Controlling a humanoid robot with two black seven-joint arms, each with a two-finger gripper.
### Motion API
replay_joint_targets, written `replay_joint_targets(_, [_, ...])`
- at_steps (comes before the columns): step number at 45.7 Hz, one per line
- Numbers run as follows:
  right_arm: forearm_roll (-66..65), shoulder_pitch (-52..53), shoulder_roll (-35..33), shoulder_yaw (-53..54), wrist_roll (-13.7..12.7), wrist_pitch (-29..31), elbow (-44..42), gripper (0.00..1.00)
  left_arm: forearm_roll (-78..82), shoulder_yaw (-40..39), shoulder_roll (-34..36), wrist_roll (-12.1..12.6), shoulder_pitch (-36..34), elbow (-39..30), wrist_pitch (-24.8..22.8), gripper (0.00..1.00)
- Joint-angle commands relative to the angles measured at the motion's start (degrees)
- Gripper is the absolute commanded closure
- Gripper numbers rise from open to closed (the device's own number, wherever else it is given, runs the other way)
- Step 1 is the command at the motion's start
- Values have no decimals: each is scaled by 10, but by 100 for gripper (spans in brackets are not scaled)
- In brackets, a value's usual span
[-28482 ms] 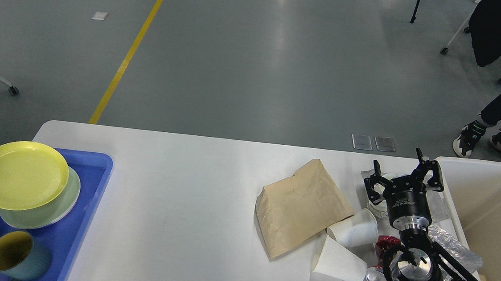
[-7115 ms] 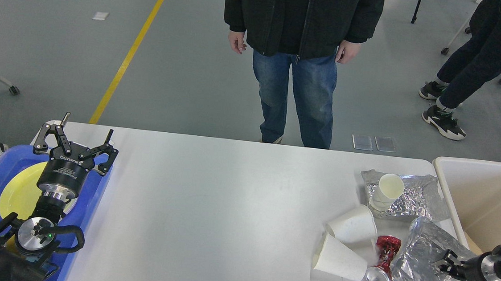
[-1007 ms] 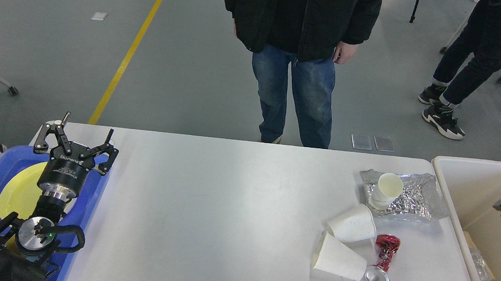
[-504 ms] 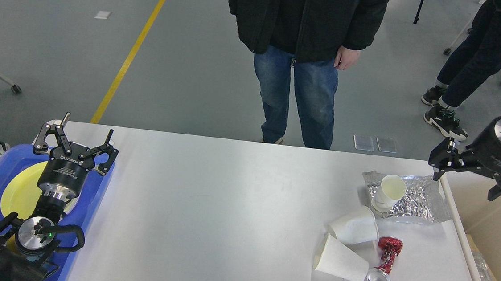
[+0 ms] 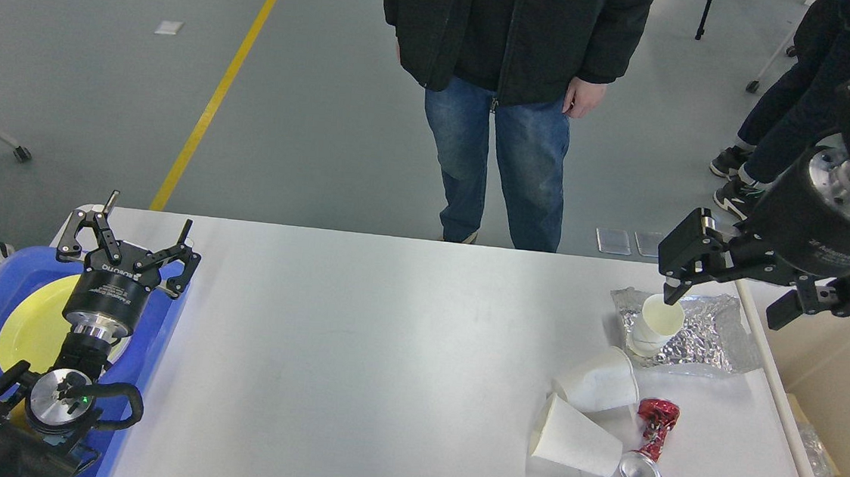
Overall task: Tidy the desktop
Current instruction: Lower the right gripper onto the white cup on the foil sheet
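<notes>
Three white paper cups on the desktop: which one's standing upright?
The paper cup on the foil wrapper, mouth up, under the right gripper. The other two cups lie on their sides.

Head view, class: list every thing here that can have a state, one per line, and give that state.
left gripper: open, empty, above the blue tray
right gripper: open, empty, over the foil
upright paper cup: standing on the foil wrapper
two paper cups: tipped on their sides on the desktop
red can: crushed, lying down
bin: open-topped, holding clear plastic
</notes>
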Motion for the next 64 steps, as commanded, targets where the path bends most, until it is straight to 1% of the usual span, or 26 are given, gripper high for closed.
replay_joint_targets(1, [0, -26, -5, 0, 0, -23, -11, 6, 0, 0, 0, 0, 0, 0, 0, 4])
replay_joint_targets(3, [0, -47, -10, 0, 0, -43, -20, 7, 0, 0, 0, 0, 0, 0, 0, 4])
replay_joint_targets(4, [0, -58, -13, -1, 0, -56, -24, 10, 0, -1, -1, 0, 0, 0, 0, 4])
replay_joint_targets(6, [0, -86, -17, -5, 0, -85, -35, 19, 0, 0, 0, 0, -1, 0, 0, 4])
replay_joint_targets(7, [1, -103, -19, -7, 0, -101, -42, 21, 0, 0, -1, 0, 0, 0, 0, 4])
replay_joint_targets(12, [38, -191, -40, -11, 0, -176, -75, 22, 0, 0, -1, 0, -1, 0, 0, 4])
replay_joint_targets(17, [97, -287, -49, -9, 0, -217, -131, 21, 0, 0, 0, 0, -1, 0, -1, 4])
replay_joint_targets(24, [219, -405, -84, 5, 0, -229, -239, 20, 0, 0, 0, 0, -1, 0, 0, 4])
replay_joint_targets(31, [324, -521, -90, 40, 0, -229, -344, 20, 0, 0, 0, 0, -1, 0, -1, 4])
replay_joint_targets(44, [368, -699, -91, 172, -2, -232, -508, 22, 0, 0, -1, 0, -1, 0, -1, 4])
replay_joint_targets(48, [370, -726, -91, 200, -6, -252, -526, 25, 0, 0, -1, 0, -1, 0, -1, 4])
replay_joint_targets(52, [370, -737, -91, 210, -11, -282, -528, 25, 0, 0, -1, 0, 0, 0, -1, 4])
replay_joint_targets(60, [372, -758, -90, 217, -12, -309, -542, 25, 0, 0, -1, 0, 0, 0, -1, 4])
replay_joint_targets(64, [372, -779, -87, 237, -13, -327, -558, 26, 0, 0, -1, 0, -1, 0, -1, 4])
